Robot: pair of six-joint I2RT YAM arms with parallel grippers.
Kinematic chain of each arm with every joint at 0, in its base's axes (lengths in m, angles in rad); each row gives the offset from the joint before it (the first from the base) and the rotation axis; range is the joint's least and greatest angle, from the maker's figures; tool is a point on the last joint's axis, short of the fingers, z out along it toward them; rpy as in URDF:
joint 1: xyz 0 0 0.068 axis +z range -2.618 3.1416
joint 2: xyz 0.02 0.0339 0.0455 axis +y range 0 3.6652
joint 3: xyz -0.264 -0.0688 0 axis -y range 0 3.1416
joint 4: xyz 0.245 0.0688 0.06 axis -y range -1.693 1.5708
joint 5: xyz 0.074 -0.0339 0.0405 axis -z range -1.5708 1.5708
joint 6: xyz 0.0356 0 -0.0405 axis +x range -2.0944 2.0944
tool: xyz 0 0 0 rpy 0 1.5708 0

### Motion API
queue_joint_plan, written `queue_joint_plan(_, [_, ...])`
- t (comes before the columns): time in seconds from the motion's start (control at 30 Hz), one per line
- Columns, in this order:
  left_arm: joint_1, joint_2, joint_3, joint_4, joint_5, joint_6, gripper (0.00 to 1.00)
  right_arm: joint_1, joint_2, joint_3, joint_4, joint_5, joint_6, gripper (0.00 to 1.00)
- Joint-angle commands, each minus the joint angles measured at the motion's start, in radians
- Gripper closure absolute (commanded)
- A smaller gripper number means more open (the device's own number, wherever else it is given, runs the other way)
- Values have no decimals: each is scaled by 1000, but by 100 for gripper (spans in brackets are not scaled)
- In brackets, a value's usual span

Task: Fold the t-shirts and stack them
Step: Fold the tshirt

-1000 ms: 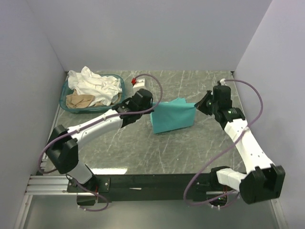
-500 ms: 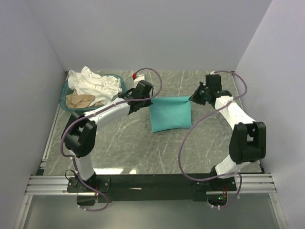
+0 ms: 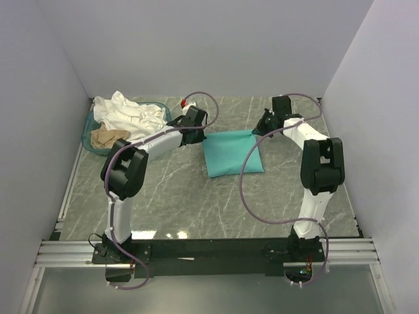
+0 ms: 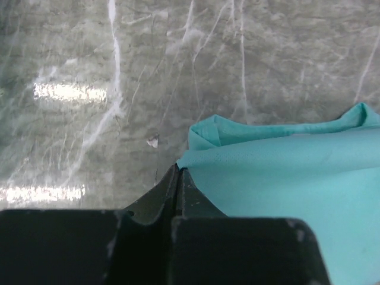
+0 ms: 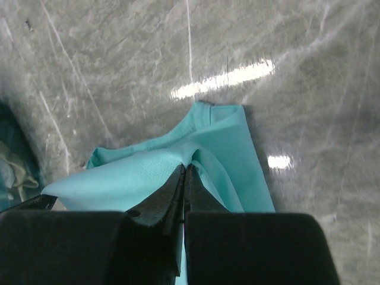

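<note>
The teal shirt (image 3: 232,154) lies on the table (image 3: 196,196) to the right of the basket (image 3: 88,140), apart from it, already folded into a compact rectangle. The left gripper (image 3: 200,135) is clamped on the corner of its far edge nearer the basket. The right gripper (image 3: 261,130) is pinched on the far corner away from the basket, the cloth tenting up between its jaws in the wrist view. White shirts (image 3: 127,111) and a beige one (image 3: 108,137) sit heaped in the basket, not yet folded.

The step in hand looks like setting the far edge of this fold down square. To do it well, both arms should move together, with the edge between them taut but not stretched, so that neither corner drags ahead. At the corner nearer the basket a lower layer curls out past the top one. A slight pull away from the basket may flatten it before release. The jaws should part only once the cloth lies flat, then lift straight up so the fold is not tugged open.
</note>
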Motion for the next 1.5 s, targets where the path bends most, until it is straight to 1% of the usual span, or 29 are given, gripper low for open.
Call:
queue_joint_plan(0.0, [28, 33, 68, -3, 34, 28, 96, -10, 48, 88, 24, 6, -22, 97])
queue_joint_plan(0.03, [31, 43, 75, -3, 39, 28, 94, -10, 81, 103, 15, 4, -25, 97])
queue_joint_plan(0.07, [37, 59, 88, -2, 46, 32, 91, -10, 100, 141, 0, 6, -36, 91])
queue_joint_plan(0.1, [42, 70, 99, -8, 57, 35, 86, -10, 117, 161, -37, 6, -45, 86])
queue_joint_plan(0.13, [45, 81, 113, -22, 83, 44, 70, -10, 147, 181, -55, 9, -58, 78])
queue_joint_plan(0.17, [48, 96, 136, -28, 89, 49, 66, -10, 158, 207, -68, 15, -59, 63])
queue_joint_plan(0.2, [49, 99, 142, -32, 94, 55, 54, -10, 166, 215, -78, 17, -61, 57])
queue_joint_plan(0.23, [49, 99, 145, -31, 106, 66, 47, -10, 169, 220, -85, 17, -65, 49])
queue_joint_plan(0.27, [49, 90, 147, -28, 112, 70, 39, -10, 163, 226, -88, 18, -65, 32])
queue_joint_plan(0.3, [49, 83, 145, -22, 118, 77, 23, -10, 155, 227, -89, 18, -68, 29])
queue_joint_plan(0.37, [49, 54, 142, -14, 131, 78, 14, -11, 119, 224, -94, 21, -76, 26])
queue_joint_plan(0.43, [49, 28, 134, -8, 145, 77, 2, -10, 61, 214, -95, 24, -84, 23])
queue_joint_plan(0.47, [48, -3, 118, -2, 167, 74, 1, -10, 39, 194, -95, 27, -85, 21])
queue_joint_plan(0.57, [40, -75, 49, 45, 197, 55, 0, -7, -59, 116, -88, 32, -84, 20])
queue_joint_plan(0.6, [37, -92, 32, 52, 201, 48, 1, -5, -106, 93, -77, 26, -82, 20])
queue_joint_plan(0.7, [14, -150, -20, 56, 183, 35, 1, 3, -180, 7, -60, 14, -79, 19])
queue_joint_plan(0.77, [-4, -186, -45, 58, 181, 29, 1, 15, -207, -47, -43, -25, -73, 18])
queue_joint_plan(0.87, [-32, -206, -71, 119, 223, 26, 1, 36, -222, -90, -3, -78, -59, 18])
queue_joint_plan(0.97, [-49, -163, -44, 162, 246, 26, 1, 52, -182, -89, 30, -129, -29, 18])
queue_joint_plan(1.07, [-49, -59, 47, 116, 276, 21, 1, 53, -118, -60, 52, -151, -2, 18])
queue_joint_plan(1.13, [-49, 16, 96, 93, 292, 26, 1, 53, -52, 5, 29, -152, -21, 18])
queue_joint_plan(1.17, [-49, 35, 105, 93, 304, 32, 1, 53, -26, 34, -14, -145, -30, 18])
queue_joint_plan(1.2, [-49, 52, 114, 90, 300, 35, 1, 53, 20, 60, -35, -114, -48, 18])
queue_joint_plan(1.3, [-46, 101, 145, 64, 260, 40, 1, 53, 85, 128, -71, -66, -67, 18])
queue_joint_plan(1.47, [-43, 138, 141, 55, 226, 40, 1, 53, 163, 158, -79, -78, -82, 18])
